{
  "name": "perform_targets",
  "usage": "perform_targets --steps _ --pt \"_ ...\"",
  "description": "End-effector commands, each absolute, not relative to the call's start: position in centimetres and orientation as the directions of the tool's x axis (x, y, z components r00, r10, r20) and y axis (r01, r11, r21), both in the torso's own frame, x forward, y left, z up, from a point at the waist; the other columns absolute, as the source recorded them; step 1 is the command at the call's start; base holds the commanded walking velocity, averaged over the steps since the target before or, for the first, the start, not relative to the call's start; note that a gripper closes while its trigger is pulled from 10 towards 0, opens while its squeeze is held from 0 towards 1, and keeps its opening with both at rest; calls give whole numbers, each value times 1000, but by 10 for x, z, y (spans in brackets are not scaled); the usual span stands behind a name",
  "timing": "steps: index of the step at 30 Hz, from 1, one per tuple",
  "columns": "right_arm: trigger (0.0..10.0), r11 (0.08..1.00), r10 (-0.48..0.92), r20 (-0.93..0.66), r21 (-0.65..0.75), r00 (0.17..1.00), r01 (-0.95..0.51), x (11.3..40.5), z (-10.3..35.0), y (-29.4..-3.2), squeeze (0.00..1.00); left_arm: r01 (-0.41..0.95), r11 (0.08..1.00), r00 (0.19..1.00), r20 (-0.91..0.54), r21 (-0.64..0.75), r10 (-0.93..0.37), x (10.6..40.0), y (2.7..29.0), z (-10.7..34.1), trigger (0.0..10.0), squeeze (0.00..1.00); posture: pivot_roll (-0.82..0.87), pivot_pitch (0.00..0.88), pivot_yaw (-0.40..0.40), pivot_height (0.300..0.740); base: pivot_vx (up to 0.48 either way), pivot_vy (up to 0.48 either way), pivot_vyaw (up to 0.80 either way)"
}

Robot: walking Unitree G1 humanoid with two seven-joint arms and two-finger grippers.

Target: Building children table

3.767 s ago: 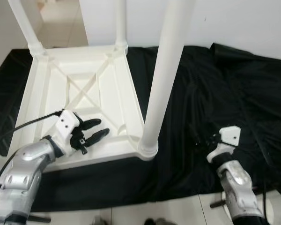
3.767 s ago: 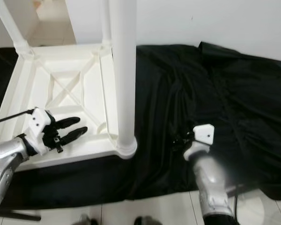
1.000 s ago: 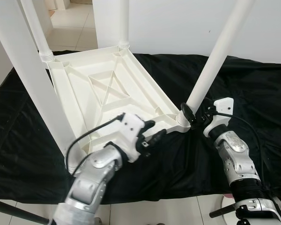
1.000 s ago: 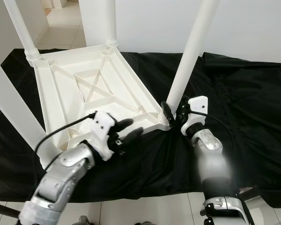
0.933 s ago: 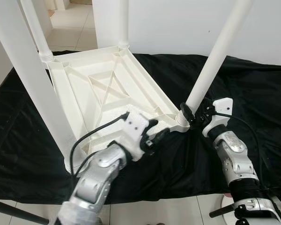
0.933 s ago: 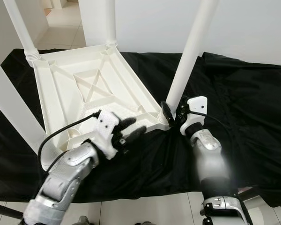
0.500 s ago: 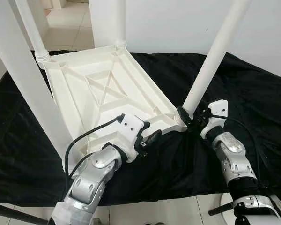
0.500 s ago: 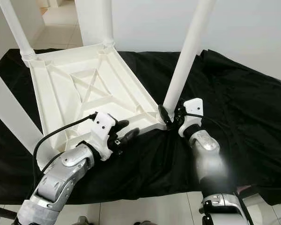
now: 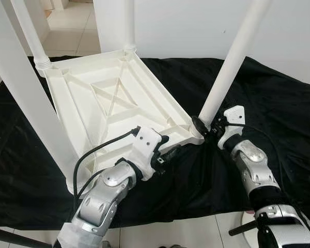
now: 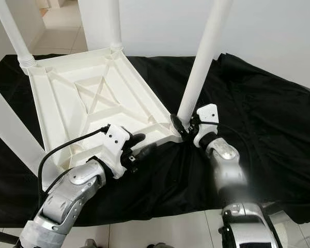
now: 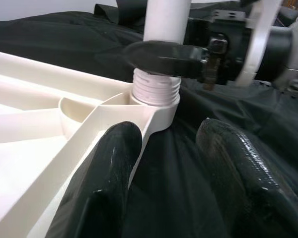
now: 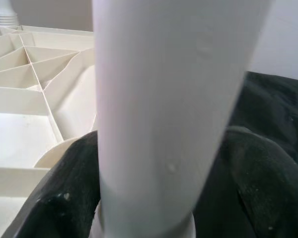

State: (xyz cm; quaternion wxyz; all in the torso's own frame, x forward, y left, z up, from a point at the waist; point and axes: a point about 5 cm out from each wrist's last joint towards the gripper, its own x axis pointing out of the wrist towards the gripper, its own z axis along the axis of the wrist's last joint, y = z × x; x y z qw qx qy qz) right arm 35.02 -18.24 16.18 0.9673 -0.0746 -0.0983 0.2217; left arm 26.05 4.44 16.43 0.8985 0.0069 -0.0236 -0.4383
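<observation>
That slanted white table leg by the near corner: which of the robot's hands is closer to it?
Right. The right hand grips the leg at its base; the left hand sits apart, along the upturned tabletop's near edge.

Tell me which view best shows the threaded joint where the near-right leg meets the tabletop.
Left wrist view: the threaded joint sits close up, ridges visible above the table corner socket, with the right gripper on the leg just above. Eye views show it small, half hidden by the fingers. Right wrist view shows mostly leg; the joint is cut off.
</observation>
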Motion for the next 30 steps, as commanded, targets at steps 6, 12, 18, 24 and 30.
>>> perform_targets --steps 6,12,18,24,30 --pt "0 871 481 138 -188 866 -454 350 154 -174 0 823 567 566 34 41 -824 258 41 164 10000 0 -47 106 -44 740 0 0 0" --pt "0 872 480 129 -179 868 -456 348 149 -176 0 822 568 567 37 39 -823 258 40 165 10000 0 -50 104 -46 740 0 0 0" --pt "10000 900 428 136 -153 893 -408 344 147 -179 0 823 567 565 39 40 -824 259 39 165 10000 0 -52 103 -49 740 0 0 0" --pt "10000 929 365 118 -105 923 -354 343 144 -177 0 823 567 565 40 42 -824 259 39 165 10000 0 -53 101 -51 740 0 0 0" --pt "10000 979 204 152 -7 967 -205 339 149 -165 0 828 559 558 42 39 -829 258 37 165 10000 0 -53 92 -51 740 0 0 0"
